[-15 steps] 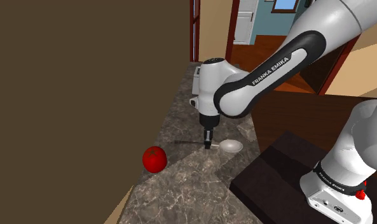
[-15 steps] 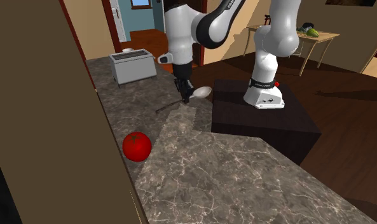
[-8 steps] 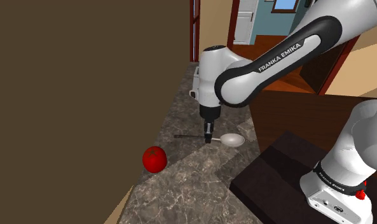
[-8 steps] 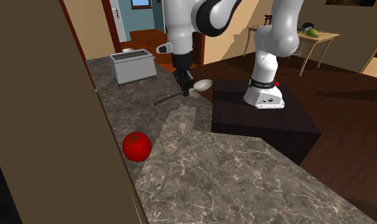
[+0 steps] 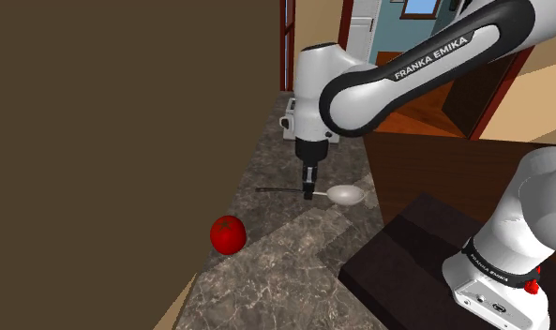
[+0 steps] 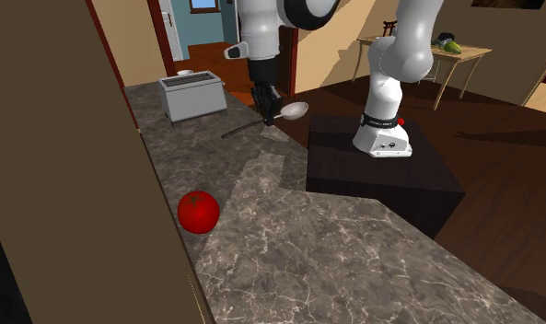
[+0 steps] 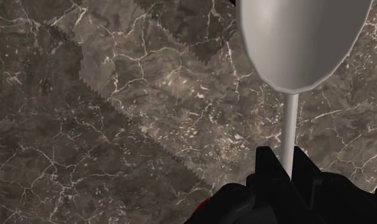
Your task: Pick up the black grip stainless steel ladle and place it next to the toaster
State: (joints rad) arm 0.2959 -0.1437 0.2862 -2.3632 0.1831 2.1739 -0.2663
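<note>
Glossy oval-bowled ladle (image 7: 301, 38) over veined marble counter (image 7: 117, 127)

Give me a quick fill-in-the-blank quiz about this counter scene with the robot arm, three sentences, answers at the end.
1. The gripper is shut on the thin stem of the ___.
2. The round fruit on the countertop is coloured ___.
3. In the second exterior view, the toaster stands to the ___ of the ladle.
Missing words: ladle; red; left.
</note>
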